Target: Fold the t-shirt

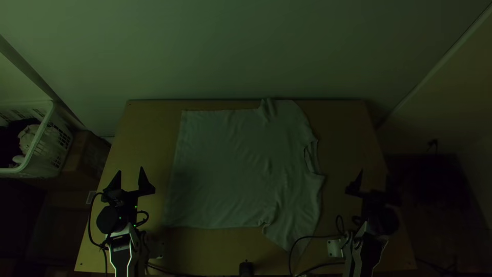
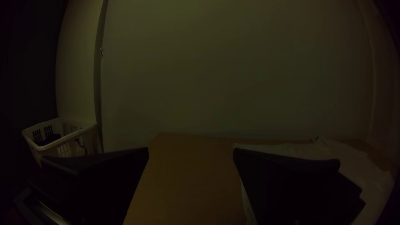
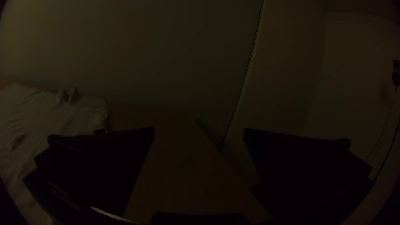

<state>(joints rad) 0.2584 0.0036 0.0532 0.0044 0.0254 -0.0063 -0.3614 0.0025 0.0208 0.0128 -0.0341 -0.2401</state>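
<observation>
T-shirt (image 1: 230,169) fabric is lying spread between the two sets of jaws, its hem (image 1: 176,164) facing the left gripper (image 1: 131,170), its collar (image 1: 310,156) facing the right gripper (image 1: 374,174). The left jaws are standing wide apart, well off the cloth. The right jaws are also gaping wide and, as far as the dim light shows, sitting just clear of the collar.

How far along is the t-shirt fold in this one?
Only the spreading looks done: the t-shirt lies opened out on the table. Nothing is in hand; the left claw and right claw stand open on either side of it. All the folding appears left.
</observation>
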